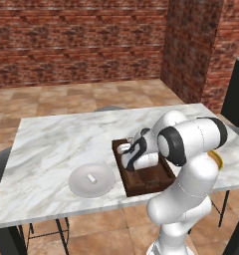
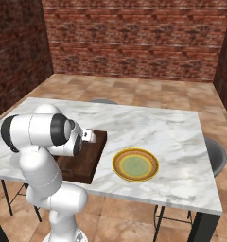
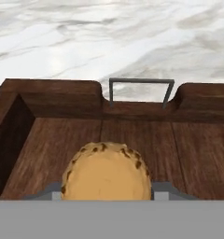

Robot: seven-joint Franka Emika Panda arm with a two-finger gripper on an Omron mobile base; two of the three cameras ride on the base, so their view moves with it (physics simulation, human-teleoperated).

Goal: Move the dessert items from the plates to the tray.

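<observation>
Low inside the tray (image 1: 141, 185), the end effector (image 3: 107, 193) is seen with the orange-brown ball (image 3: 106, 172) between its fingers (image 3: 163, 190), which stand close at either side of it; whether the ball is clamped or already let go cannot be told. The ball is placed over the tray's wooden floor, short of the end wall with the metal handle (image 3: 141, 89), so this half of the task is judged as good as done once the fingers are parted and lifted clear. Toward the near edge of the desk (image 1: 52, 139), beside the tray, the white cylinder (image 1: 91, 178) is left lying on the grey-white plate (image 1: 79, 185); that piece remains to be carried over. On the tray's other side, the yellow-rimmed plate (image 2: 135, 165) is seen bare.
</observation>
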